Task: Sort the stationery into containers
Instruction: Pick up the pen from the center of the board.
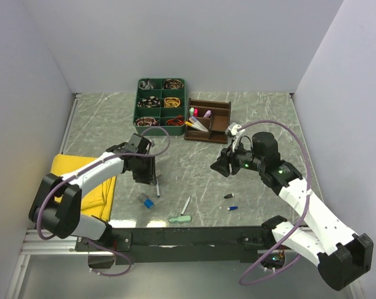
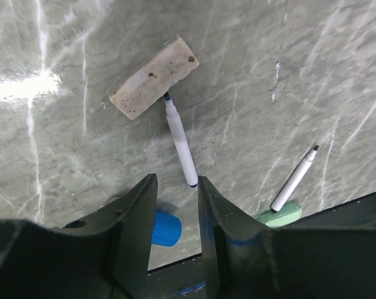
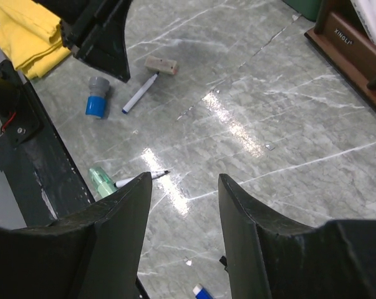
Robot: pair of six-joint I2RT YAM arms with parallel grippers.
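The left gripper (image 2: 175, 180) stands open with nothing between its jaws; a white pen with blue tips (image 2: 180, 142) lies on the table just ahead of the gap, its near end close to the right-hand finger (image 2: 216, 212), its far end touching a soiled whitish eraser block (image 2: 153, 76); a blue cap (image 2: 166, 227) sits below and behind the gap, partly hidden by the fingers; off to the gripper's right lie a black-tipped white pen (image 2: 295, 179) and a mint piece (image 2: 278, 215), touching each other, the mint piece partly hidden by the right-hand finger.

The right gripper (image 3: 184, 180) is also open and empty, above bare table; the same black-tipped pen and mint piece lie just to its left; the brown wooden organiser (image 3: 356, 43) is far ahead to its right, cut off by the frame.

Only the top view shows the whole organiser (image 1: 207, 120) with several markers (image 1: 200, 115) already in it, a green compartment tray (image 1: 161, 103) beside it, and the yellow cloth (image 1: 91, 180); two tiny bits (image 1: 230, 202) near the right arm are too small to make out.
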